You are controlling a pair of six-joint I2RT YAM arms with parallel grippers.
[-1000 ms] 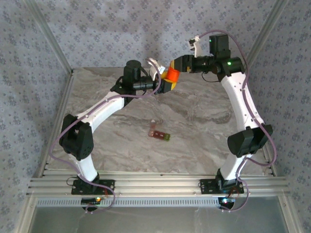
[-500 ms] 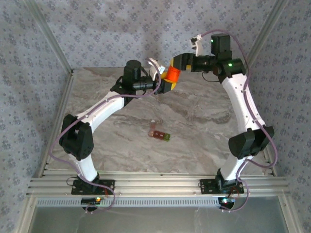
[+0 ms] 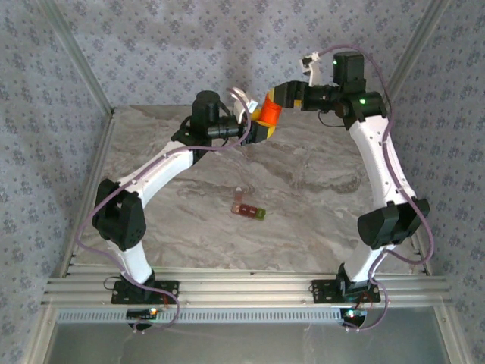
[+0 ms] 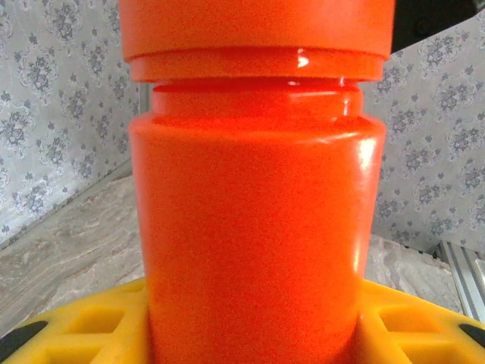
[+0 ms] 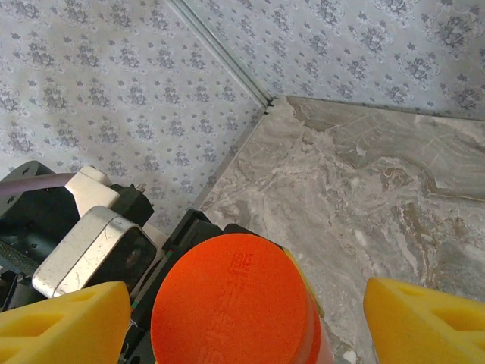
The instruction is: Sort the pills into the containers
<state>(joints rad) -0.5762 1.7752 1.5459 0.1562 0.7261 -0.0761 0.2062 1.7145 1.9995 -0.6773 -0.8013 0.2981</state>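
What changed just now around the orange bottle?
The right gripper opened its fingers off the cap and drew back slightly. The left gripper still holds the orange bottle, and the pill strip lies unmoved on the table.

**Obscured and Cropped Items: Operator's List**

- Orange bottle (image 4: 258, 227): the left wrist view crops its cap above and its base below.
- Left end effector pads (image 4: 83, 326): cut by the bottom edge.
- Right end effector fingers (image 5: 61, 322): cut by the bottom edge.
- Containers (image 3: 248, 208): too small from overhead for you to count compartments or tell what lies inside.
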